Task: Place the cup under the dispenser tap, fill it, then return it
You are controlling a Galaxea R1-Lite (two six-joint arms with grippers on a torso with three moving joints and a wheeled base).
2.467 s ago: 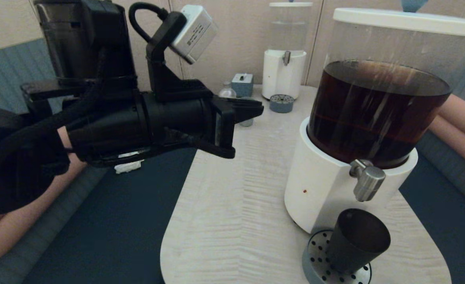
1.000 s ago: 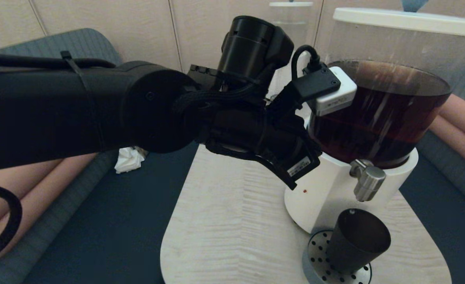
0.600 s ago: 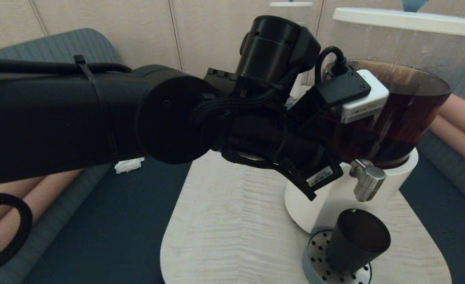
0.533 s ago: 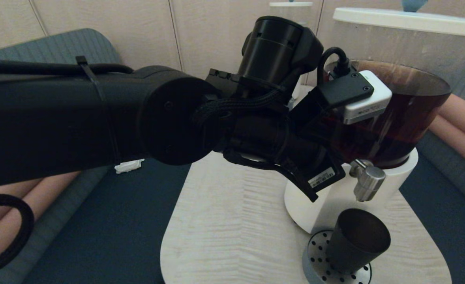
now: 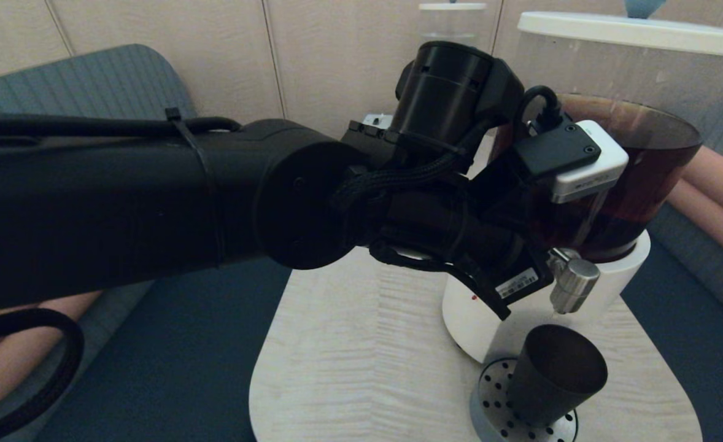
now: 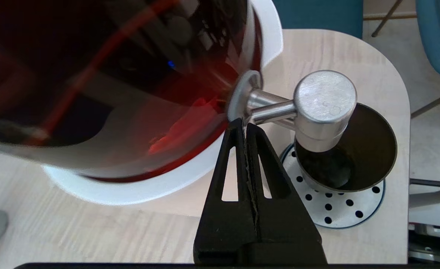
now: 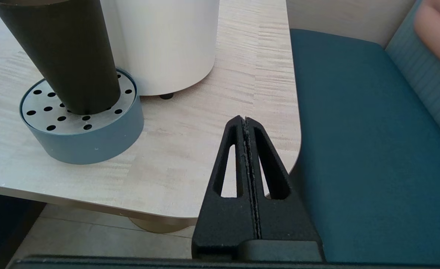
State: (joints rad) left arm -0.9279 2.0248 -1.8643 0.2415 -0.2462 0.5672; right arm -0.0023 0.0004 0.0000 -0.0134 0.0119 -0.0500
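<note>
The left gripper, jaws pressed together and empty, is nosing in at the dispenser tap's stem. The cup is sitting on the perforated drip tray near the tabletop's front edge, under the spout. A glancing push could slip off the tap and clip the cup. The right gripper, likewise closed, is idling beside the table's edge.

- My left gripper has its two black fingers pressed flat together, tips right at the round steel flange where the dispenser tap joins the tank.
- The tap's brushed-steel cap sits just beside my fingertips, over the cup's mouth.
- The cup stands directly beneath the tap on a round perforated drip tray.
- The tank of dark brown liquid rises behind the tap on its white base.
- All of it rests on a pale wooden table.
</note>
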